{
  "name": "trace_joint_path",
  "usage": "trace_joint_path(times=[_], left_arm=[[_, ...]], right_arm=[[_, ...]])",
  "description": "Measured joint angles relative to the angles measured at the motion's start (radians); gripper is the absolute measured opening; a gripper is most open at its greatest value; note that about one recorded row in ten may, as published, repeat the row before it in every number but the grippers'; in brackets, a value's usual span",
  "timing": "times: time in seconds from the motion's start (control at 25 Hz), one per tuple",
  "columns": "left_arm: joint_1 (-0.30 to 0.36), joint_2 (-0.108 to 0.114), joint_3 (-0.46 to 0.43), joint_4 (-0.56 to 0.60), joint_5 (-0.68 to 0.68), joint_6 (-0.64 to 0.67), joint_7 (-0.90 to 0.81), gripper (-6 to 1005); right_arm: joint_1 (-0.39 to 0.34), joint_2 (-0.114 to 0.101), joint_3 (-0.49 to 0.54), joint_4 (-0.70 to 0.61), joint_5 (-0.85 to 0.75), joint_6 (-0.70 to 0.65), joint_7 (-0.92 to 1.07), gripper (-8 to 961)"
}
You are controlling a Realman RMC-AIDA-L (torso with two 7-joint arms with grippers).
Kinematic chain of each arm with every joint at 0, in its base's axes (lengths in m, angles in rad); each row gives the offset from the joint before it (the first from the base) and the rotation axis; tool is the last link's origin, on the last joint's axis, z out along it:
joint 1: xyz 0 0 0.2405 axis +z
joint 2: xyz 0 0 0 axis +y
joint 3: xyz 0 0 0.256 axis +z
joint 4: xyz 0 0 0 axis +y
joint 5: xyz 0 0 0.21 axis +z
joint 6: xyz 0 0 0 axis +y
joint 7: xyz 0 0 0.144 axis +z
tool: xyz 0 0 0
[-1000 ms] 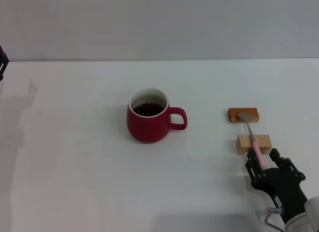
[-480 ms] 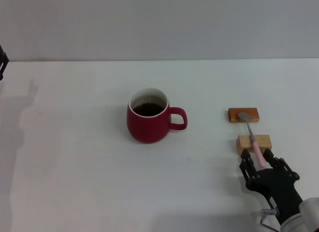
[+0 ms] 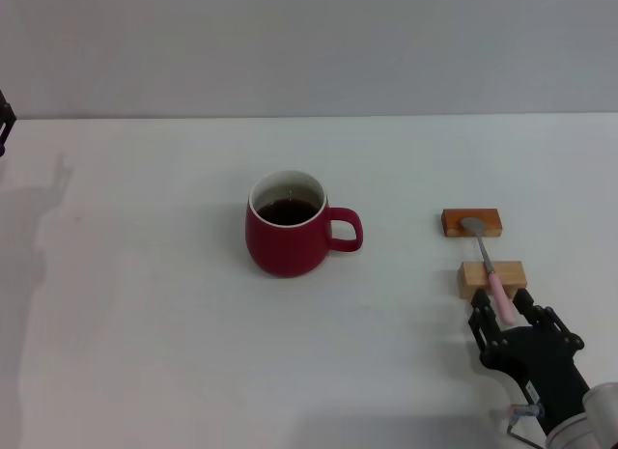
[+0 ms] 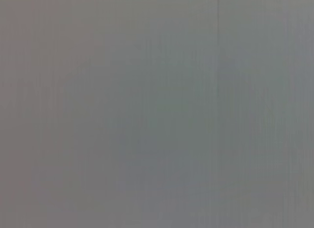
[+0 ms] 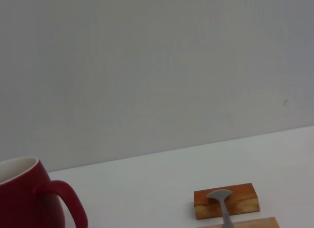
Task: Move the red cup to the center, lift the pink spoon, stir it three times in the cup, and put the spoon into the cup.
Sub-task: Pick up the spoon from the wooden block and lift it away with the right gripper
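Head view: right gripper point(image 3: 502, 312) at pink spoon point(image 3: 491, 273) handle end.
Fingers spread either side of handle, no pinch seen; spoon lay across two wooden blocks point(image 3: 491, 276); red cup point(image 3: 288, 235) well apart; left gripper point(image 3: 5, 121) parked at table edge, fingers: can't tell.

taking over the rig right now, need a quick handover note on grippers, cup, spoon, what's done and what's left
Right gripper: open, at the pink handle end of the pink spoon, not closed on it.
Left gripper: parked at the far left edge of the table; open or shut unclear.
Red cup: upright near the table's middle, handle toward the robot's right, dark liquid inside.
Spoon: lying across two wooden blocks, bowl on the farther one.
Done: cup looks centred.
Left: grasp and lift the spoon, stir three times, leave it in the cup.
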Motion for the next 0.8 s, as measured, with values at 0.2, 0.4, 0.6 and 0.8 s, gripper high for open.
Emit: trace_joint_path(times=[0.2,0.4,0.6,0.8], left_arm=[[0.002,-0.001,-0.002,0.000,0.000,0.002,0.000,829],[0.002,-0.001,-0.010,0.000,0.001,0.003,0.000,829],[0.002,-0.002,-0.011,0.000,0.002,0.003,0.000,829],[0.002,-0.002,-0.011,0.000,0.001,0.004,0.000,829]], right_arm=[[0.003,0.000,-0.003,-0.002,0.000,0.000,0.000,449],[0.005,0.000,0.001,-0.002,0.000,0.000,0.000,398],[0.005,0.000,0.004,-0.001,0.000,0.000,0.000,397],[0.005,0.000,0.010,-0.004,0.000,0.000,0.000,397]])
